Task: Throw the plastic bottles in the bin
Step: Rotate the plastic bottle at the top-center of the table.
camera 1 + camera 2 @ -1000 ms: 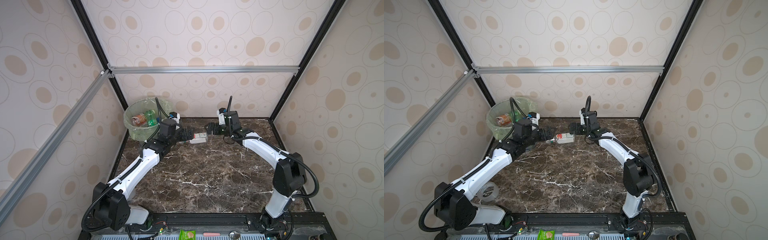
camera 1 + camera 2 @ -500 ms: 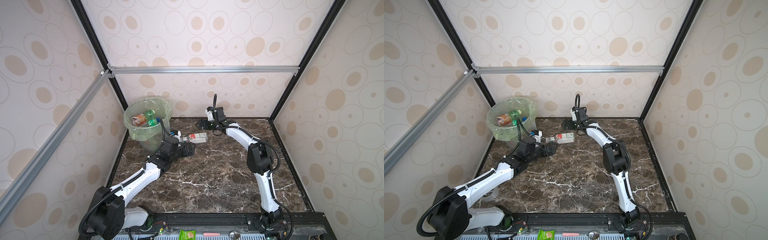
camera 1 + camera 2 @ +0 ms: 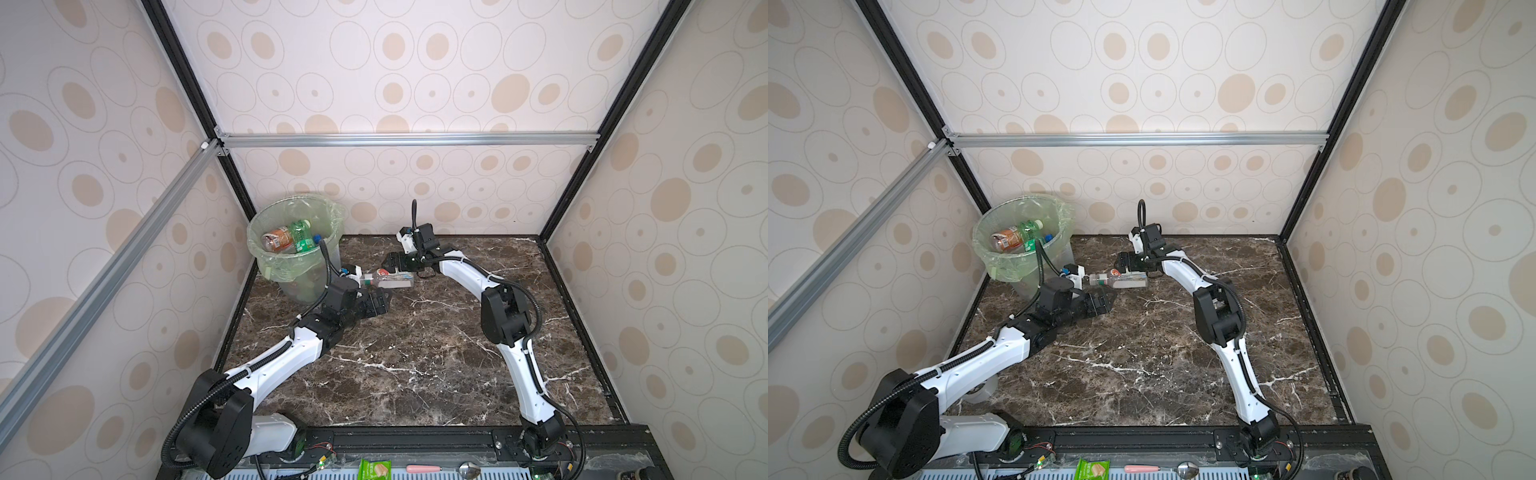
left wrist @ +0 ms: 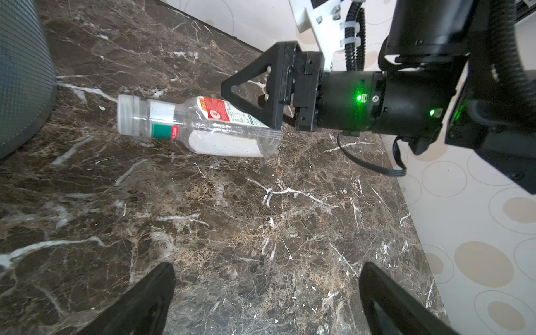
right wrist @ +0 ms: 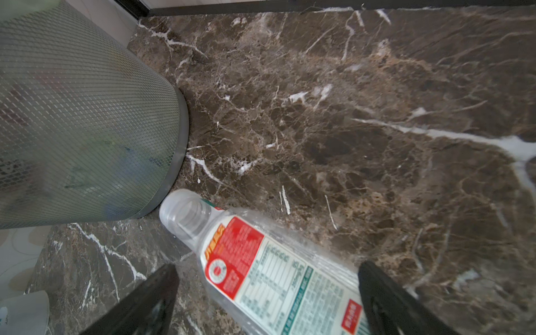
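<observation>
1. You have one bin (image 3: pixel 286 270).
2. One clear bottle (image 3: pixel 388 279) lies on the counter (image 3: pixel 415 353).
3. In the bin you can count two: a brown-labelled bottle (image 3: pixel 277 240), a green bottle (image 3: pixel 302 236).
4. Two tools: left tool (image 3: pixel 381 300), right tool (image 3: pixel 390 262).

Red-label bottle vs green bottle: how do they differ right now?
Place: the red-label bottle lies on the table beside the bin; the green bottle is inside the bin.
Colour: the red-label bottle is clear plastic; the green bottle is green-tinted.
Both are small and lie down, not upright.
</observation>
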`<move>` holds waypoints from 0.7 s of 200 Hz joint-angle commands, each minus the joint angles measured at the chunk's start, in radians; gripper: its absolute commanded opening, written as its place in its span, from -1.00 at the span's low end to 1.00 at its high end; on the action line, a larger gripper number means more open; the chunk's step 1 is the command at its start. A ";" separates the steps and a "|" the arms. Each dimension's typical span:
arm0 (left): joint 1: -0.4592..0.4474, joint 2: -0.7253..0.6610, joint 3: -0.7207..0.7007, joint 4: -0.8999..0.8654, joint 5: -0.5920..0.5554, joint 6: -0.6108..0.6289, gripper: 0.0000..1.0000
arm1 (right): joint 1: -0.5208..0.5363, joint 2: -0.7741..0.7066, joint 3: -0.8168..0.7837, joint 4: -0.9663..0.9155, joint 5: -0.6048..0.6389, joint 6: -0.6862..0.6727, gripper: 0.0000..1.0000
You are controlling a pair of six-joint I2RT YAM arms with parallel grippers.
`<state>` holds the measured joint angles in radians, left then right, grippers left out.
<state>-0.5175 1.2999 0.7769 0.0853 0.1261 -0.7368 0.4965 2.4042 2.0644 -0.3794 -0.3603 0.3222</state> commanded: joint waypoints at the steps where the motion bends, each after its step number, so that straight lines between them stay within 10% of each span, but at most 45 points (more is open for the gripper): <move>1: -0.009 0.016 0.011 0.025 0.000 -0.008 0.98 | 0.010 -0.073 -0.110 0.024 -0.015 -0.002 0.99; 140: -0.009 0.006 0.018 0.001 -0.021 0.009 0.98 | 0.069 -0.239 -0.399 0.116 0.088 -0.040 0.99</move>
<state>-0.5182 1.3186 0.7773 0.0887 0.1238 -0.7361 0.5396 2.1868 1.6768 -0.2443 -0.3279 0.3244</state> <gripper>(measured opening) 0.992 0.997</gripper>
